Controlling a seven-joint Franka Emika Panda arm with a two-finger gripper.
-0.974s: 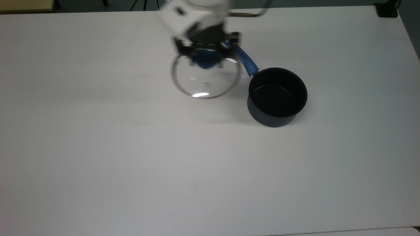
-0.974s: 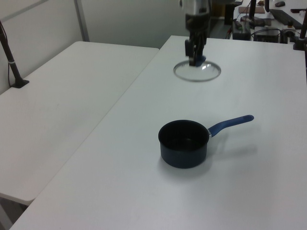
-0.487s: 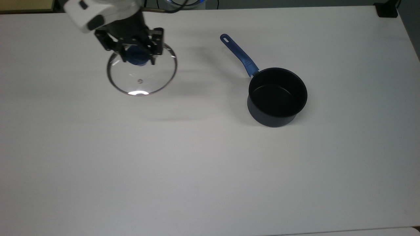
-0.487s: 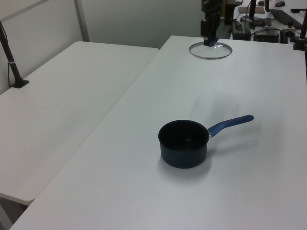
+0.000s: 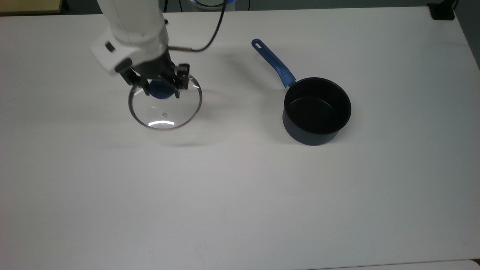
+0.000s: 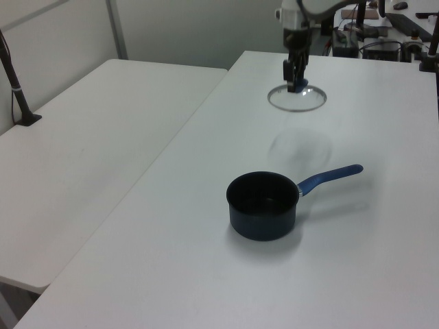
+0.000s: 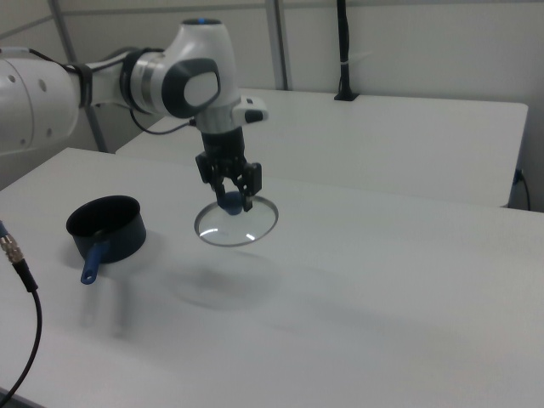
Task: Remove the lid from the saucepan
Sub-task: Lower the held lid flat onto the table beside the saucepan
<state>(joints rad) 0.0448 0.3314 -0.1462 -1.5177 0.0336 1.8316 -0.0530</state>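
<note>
1. A white table [image 5: 240,195] carries the scene, with the robot arm [image 7: 102,81] reaching over it.
2. The saucepan [image 5: 317,110] stands open on the table, its blue handle [image 5: 273,63] pointing toward the top view's upper left.
3. The lid [image 5: 165,102] hangs in the air above its shadow, well apart from the saucepan, on the top view's left.
4. The gripper [image 5: 160,87] sits directly over the lid, fingers clamped on its blue knob [image 5: 160,90].
</note>
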